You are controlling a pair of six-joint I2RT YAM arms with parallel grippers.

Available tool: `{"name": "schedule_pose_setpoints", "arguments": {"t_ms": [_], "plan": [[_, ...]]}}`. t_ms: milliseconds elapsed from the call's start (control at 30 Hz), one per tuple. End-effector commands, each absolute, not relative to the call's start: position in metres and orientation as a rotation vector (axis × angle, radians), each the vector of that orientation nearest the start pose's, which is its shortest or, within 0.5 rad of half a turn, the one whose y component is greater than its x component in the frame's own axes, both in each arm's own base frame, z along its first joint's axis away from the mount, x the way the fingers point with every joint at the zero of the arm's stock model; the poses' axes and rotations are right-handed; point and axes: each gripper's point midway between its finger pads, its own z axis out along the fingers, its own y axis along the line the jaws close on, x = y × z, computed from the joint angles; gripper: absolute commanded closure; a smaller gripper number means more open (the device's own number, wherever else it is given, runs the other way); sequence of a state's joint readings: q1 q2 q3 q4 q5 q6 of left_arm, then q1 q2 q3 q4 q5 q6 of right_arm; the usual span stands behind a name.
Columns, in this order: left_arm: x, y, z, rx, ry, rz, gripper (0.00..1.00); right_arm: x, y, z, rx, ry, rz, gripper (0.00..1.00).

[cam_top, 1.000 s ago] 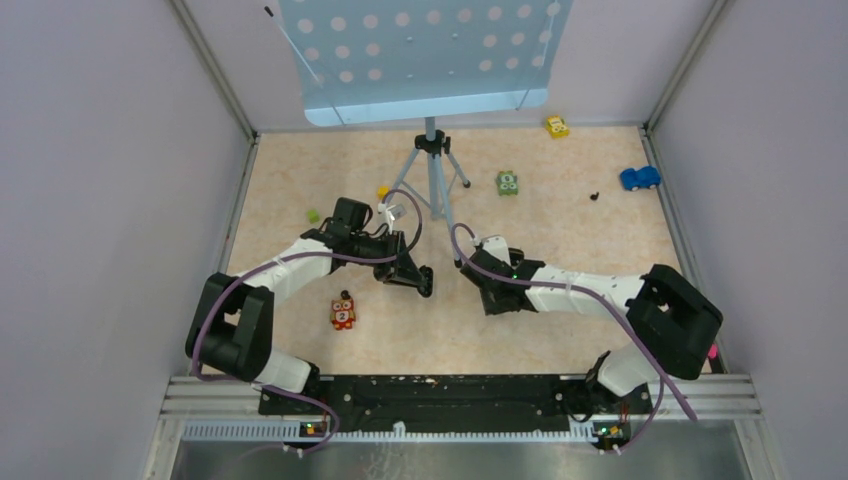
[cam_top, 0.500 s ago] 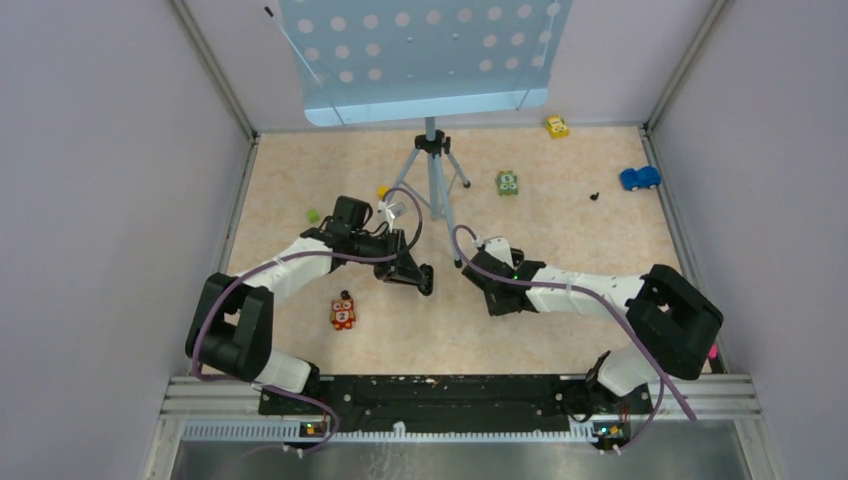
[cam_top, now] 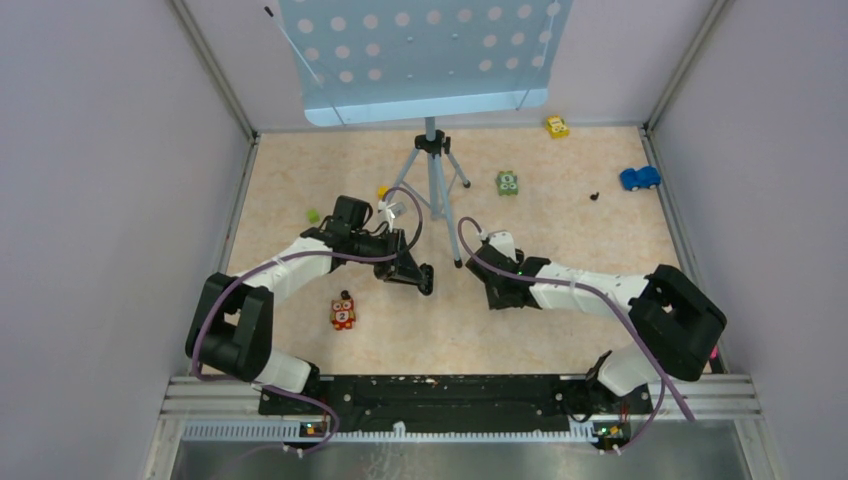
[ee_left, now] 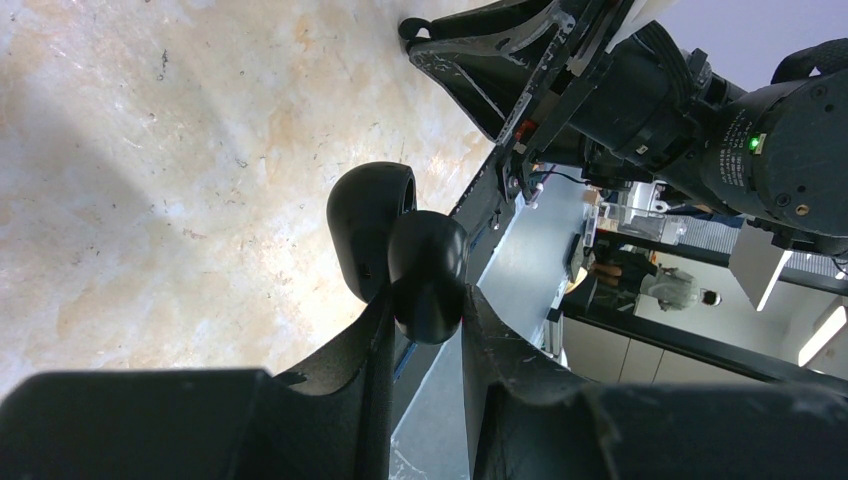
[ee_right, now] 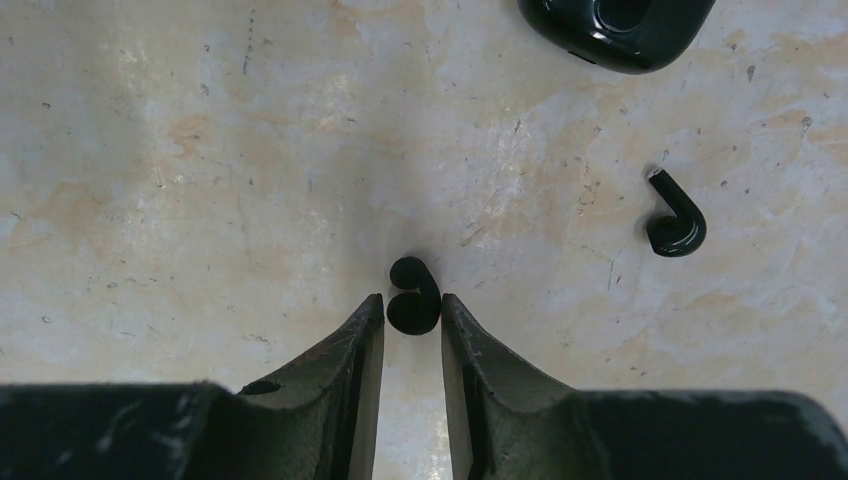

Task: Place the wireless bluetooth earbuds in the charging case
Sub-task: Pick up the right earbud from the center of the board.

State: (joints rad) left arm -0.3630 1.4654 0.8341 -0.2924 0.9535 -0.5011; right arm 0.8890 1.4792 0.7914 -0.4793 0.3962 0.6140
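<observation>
R grip (ee_right: 412, 302): jaws narrow, straddling earbud (ee_right: 413, 295); can't tell if pinched yet.
Bud axis: approx along fingers.
L grip (ee_left: 427, 298): clamped on charging case (ee_left: 372, 225).
Case from R grip: ahead, off to right.
2nd earbud (ee_right: 675, 226): right-ahead of R grip, on table.

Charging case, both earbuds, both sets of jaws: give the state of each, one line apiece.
charging case: lid open, held in the left jaws.
left jaws: shut on the charging case.
nearer earbud: between the right jaws' tips, not in the case.
right jaws: narrow gap astride the nearer earbud; grip unclear.
farther earbud: loose on the table, outside the case.
</observation>
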Motion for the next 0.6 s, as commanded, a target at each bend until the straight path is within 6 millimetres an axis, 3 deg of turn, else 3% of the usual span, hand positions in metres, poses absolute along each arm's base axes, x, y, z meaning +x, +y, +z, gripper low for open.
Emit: {"name": "schedule_pose_setpoints", "arguments": {"t_ms": [0,567], "plan": [[0.2224,-0.2545,0.1468,0.338,2.485,-1.573,1.00,0.2250,0.2034,0.0402,-0.194,2.526,0.058,0.73],[0.2220,-0.2541,0.1449,0.336,2.490,-1.571,1.00,0.2277,0.2016,0.0390,-0.155,2.519,0.054,0.79]]}}
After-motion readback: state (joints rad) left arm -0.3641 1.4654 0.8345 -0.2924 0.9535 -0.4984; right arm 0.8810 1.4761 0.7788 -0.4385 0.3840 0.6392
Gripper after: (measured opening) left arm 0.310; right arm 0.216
